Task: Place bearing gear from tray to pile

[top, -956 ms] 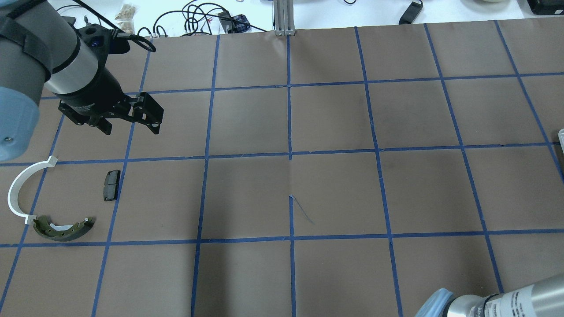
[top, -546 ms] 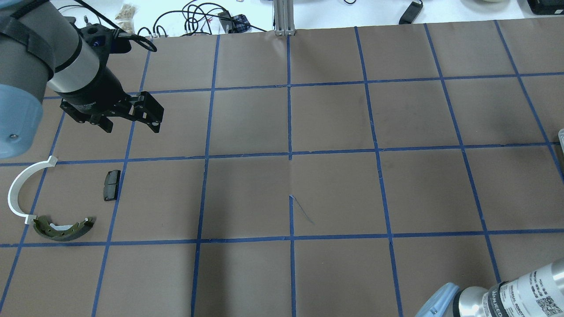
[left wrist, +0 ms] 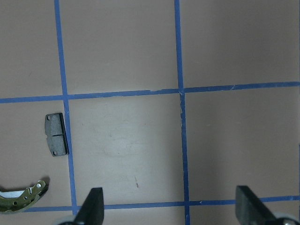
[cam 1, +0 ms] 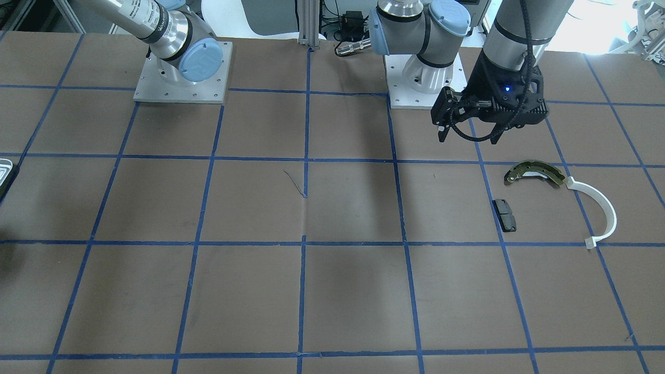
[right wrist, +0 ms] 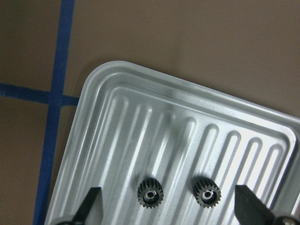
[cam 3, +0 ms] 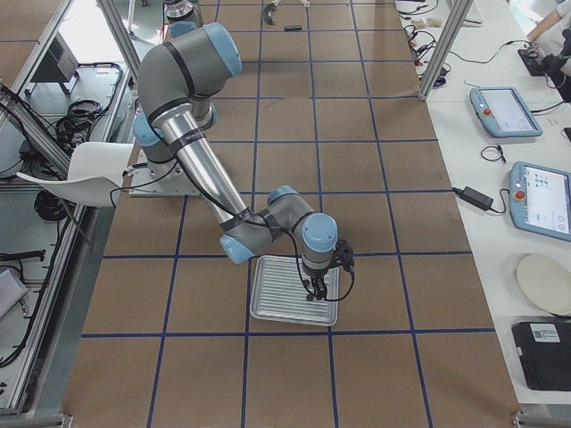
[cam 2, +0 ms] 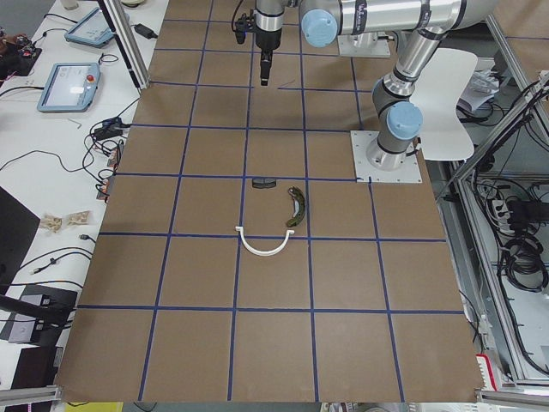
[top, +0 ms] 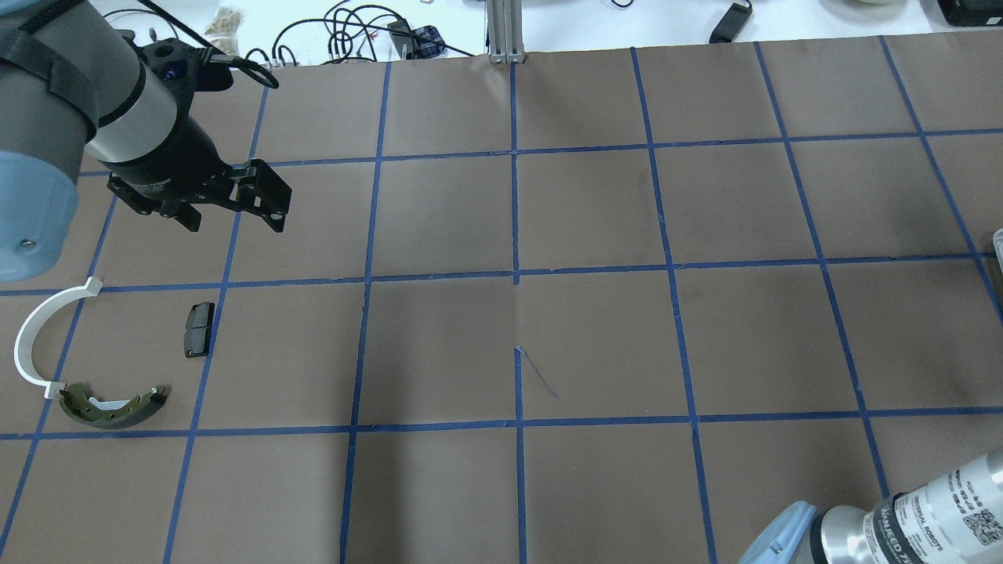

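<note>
Two small black bearing gears (right wrist: 150, 193) (right wrist: 207, 191) lie in the silvery ribbed tray (right wrist: 123, 71), side by side. My right gripper (right wrist: 169, 206) hovers open over them, one gear just inside each finger; it also shows in the exterior right view (cam 3: 314, 290). The pile lies far off on the left side: a brake shoe (top: 114, 407), a white arc (top: 30, 337) and a black pad (top: 198, 330). My left gripper (top: 233, 222) hangs open and empty above the table, just beyond the pile.
The tray's edge shows at the table's right border (top: 998, 239). Cables and small items lie past the far table edge (top: 353, 35). An aluminium post (top: 505, 31) stands at the far middle. The brown mat has blue tape grid lines.
My left gripper has stayed where it was beyond the pile. My right arm's elbow has shifted to the right in the overhead view's lower right corner.
</note>
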Motion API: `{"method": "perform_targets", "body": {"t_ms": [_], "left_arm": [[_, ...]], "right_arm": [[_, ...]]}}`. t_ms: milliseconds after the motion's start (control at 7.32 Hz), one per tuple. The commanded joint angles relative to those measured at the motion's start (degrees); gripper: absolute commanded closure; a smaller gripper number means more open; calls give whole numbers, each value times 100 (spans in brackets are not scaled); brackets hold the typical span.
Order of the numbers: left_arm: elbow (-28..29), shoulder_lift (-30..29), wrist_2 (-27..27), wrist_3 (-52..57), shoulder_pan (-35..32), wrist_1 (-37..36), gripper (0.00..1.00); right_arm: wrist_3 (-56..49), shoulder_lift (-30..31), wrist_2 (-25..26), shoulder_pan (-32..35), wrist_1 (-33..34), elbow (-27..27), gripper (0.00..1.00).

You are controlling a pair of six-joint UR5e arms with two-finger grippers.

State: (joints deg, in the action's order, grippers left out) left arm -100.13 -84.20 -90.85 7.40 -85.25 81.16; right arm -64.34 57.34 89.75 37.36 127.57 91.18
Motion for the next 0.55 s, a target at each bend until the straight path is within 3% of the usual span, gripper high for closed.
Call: {"method": "perform_targets", "body": {"t_ms": [0, 410], "left_arm": [[-6, 18, -3, -2, 0, -30, 0], [-6, 52, -20, -2, 0, -13, 0]], "right_arm": [[-26, -56, 16, 0, 74, -13, 0], [384, -39, 25, 0, 92, 83, 0]]}}
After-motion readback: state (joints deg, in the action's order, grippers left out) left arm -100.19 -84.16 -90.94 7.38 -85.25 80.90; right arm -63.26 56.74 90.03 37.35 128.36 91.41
